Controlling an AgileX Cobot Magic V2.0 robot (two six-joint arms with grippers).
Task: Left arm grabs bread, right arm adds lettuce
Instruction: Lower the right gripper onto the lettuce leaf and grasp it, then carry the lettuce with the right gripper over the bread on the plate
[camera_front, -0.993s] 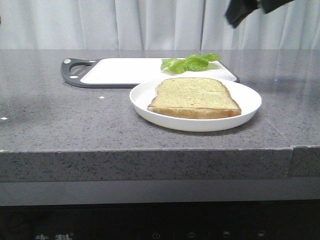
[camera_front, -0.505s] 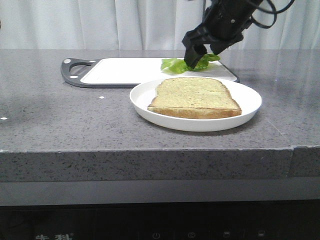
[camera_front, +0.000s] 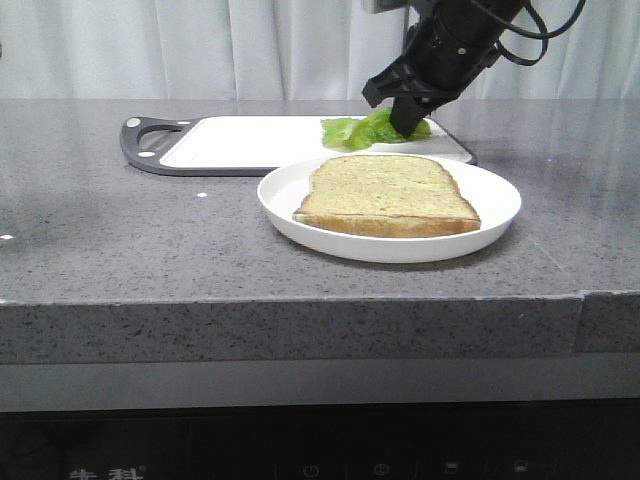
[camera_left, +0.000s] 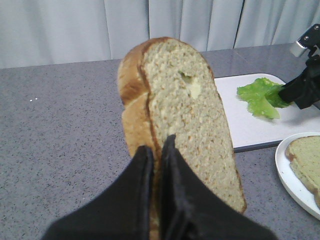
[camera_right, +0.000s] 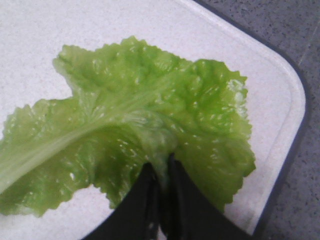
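Since the earlier frame my right arm (camera_front: 450, 45) has dropped from the upper right of the front view onto the lettuce (camera_front: 375, 128), and the plate (camera_front: 290, 205) with its pale slice (camera_front: 388, 192) has not shifted. My right fingers (camera_right: 161, 186) are now pinched shut on a fold near the middle of the leaf, which lies flat on the white board (camera_right: 45, 30) near its rounded corner; gripping the thick rib should keep it from tearing, I judge. My left fingers (camera_left: 157, 165) are clamped on the lower edge of the bread (camera_left: 185, 125), holding it upright above the tabletop (camera_left: 60, 125), left of the board, clear of the plate, so that the lettuce can go down first.
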